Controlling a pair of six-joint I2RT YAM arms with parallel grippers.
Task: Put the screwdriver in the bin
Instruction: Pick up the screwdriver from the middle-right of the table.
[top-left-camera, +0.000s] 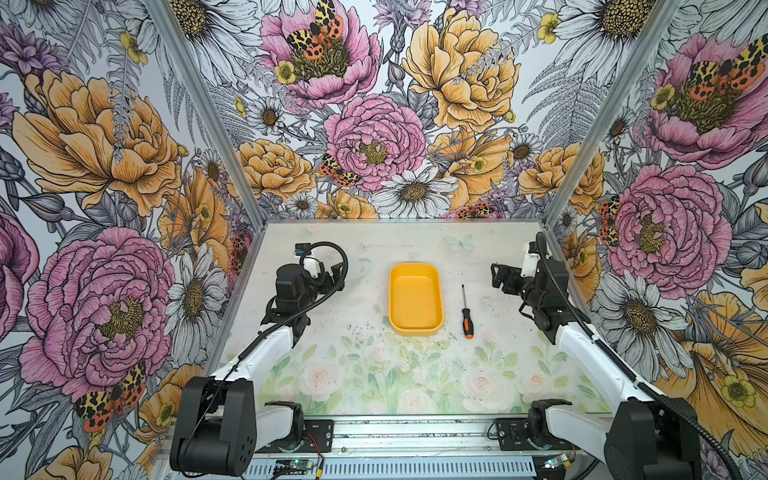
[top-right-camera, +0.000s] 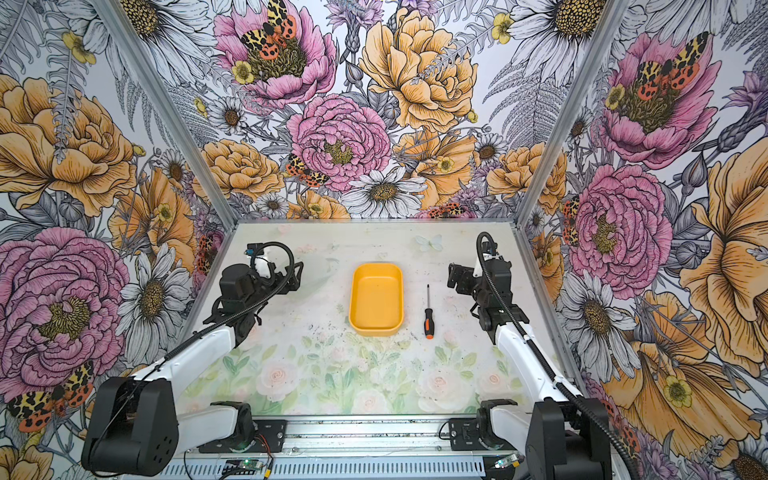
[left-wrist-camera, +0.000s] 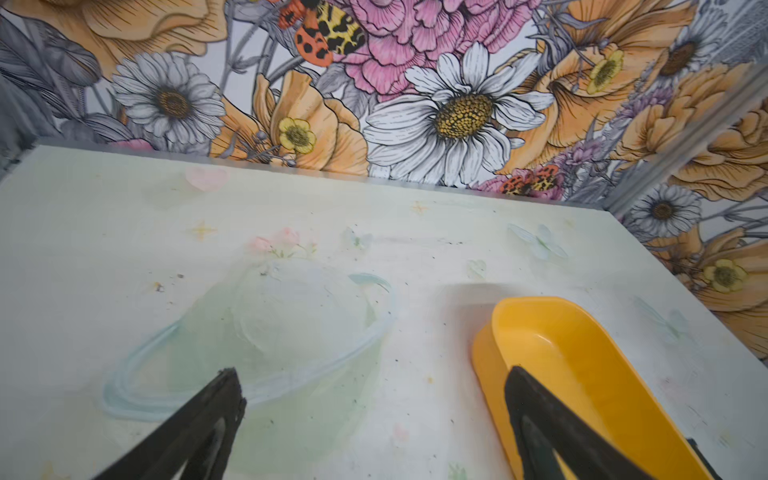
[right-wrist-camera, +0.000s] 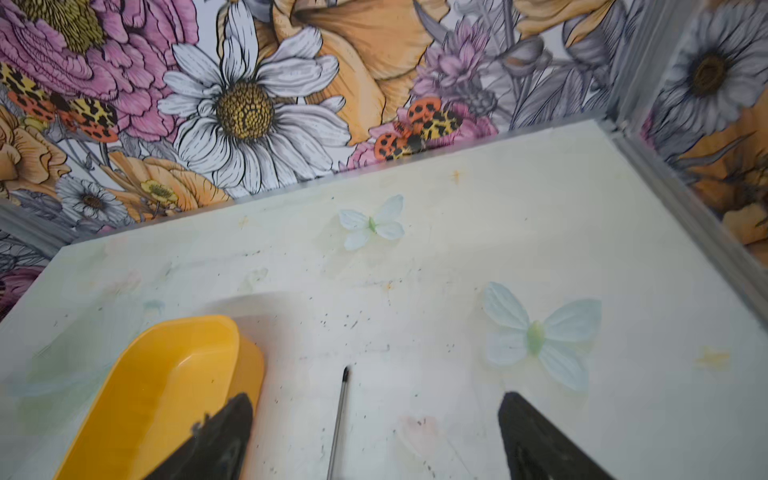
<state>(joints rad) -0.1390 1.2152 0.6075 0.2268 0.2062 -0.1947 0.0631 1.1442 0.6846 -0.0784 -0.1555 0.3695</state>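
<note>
The small screwdriver (top-left-camera: 467, 311) with a black-and-orange handle lies flat on the worktop (top-left-camera: 365, 249), just right of the shallow yellow-orange plastic bin (top-left-camera: 415, 330), not touching it. My right pincer (right-wrist-camera: 374, 399), the nearer one, hangs wide open and empty, lined up over the shaft, I judge for the pickup. My left pincer (left-wrist-camera: 372, 374) is open too, left of the bin.

Floral wallpaper panels (top-left-camera: 415, 83) with pink and orange blooms fill the upper frame. A pale rose-printed tabletop (top-left-camera: 365, 374), speckled dark, lies lower centre.
</note>
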